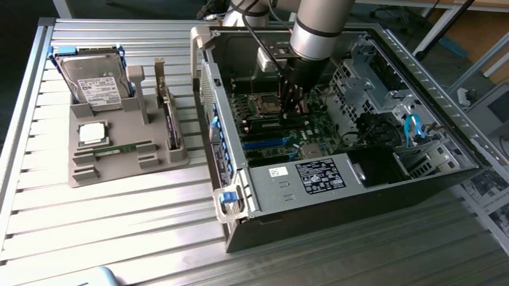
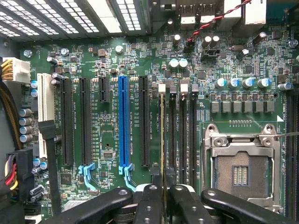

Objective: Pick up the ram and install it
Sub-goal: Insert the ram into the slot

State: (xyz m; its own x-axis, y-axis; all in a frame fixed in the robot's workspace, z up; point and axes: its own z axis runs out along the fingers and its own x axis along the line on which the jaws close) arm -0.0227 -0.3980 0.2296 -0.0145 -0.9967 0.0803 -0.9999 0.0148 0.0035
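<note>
Grey holder [image 1: 119, 164] with hard drive [image 1: 95, 86] beside open computer case [image 1: 334, 196].

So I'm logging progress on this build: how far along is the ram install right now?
Done: a ram stick is off the grey holder and inside the open computer case. In hand: the gripper is shut on its edge, holding it upright over the memory slots beside the empty processor socket. Left: whether it is fully seated cannot be told. A second ram stick lies in the holder.

A lab or workshop test bench is shown. An opened computer case [image 1: 342, 149] is laid on a slatted aluminium table [image 1: 119, 208], beside a grey parts fixture [image 1: 119, 161].
</note>
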